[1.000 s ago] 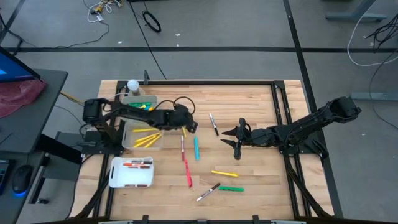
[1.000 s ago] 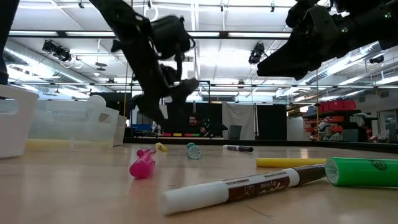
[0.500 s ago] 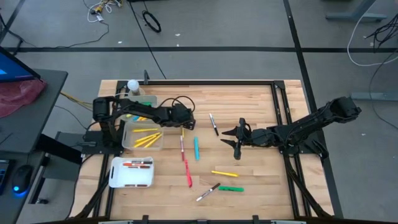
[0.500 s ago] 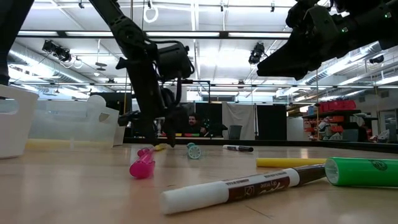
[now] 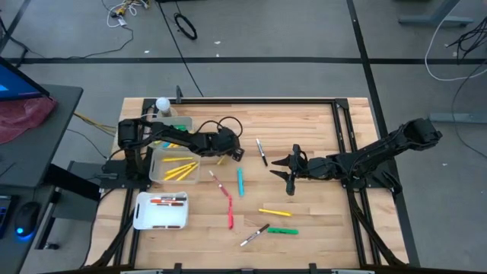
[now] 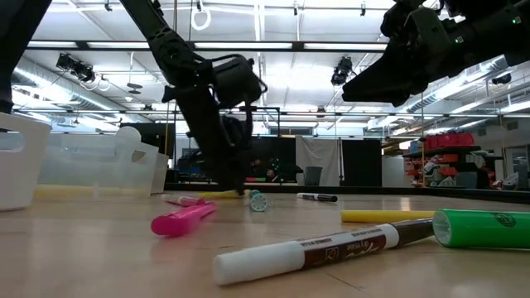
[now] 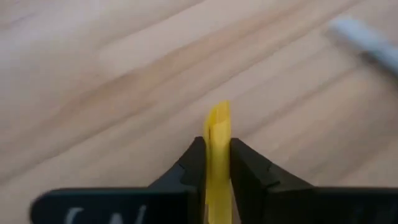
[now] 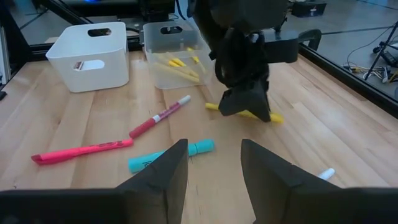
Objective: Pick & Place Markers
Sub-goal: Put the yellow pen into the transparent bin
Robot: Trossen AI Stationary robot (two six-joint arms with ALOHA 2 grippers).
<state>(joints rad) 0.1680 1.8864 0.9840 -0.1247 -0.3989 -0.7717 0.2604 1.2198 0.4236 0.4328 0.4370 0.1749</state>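
Yellow marker [image 7: 217,155] clenched in left claw [image 7: 216,163], right claw [image 8: 214,163] spread, labels unreadable

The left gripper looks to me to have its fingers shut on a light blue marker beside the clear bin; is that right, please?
Not quite: the marker is yellow. The left wrist view shows the left gripper shut on a yellow marker; the light blue marker lies loose on the table. The clear bin is indeed beside it.

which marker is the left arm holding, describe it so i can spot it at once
Start at the clear bin of yellow markers on the table's left side. Just beyond its corner, the left gripper is shut on a yellow marker. Unlike the loose red and blue ones beside it, it sits between dark fingers.
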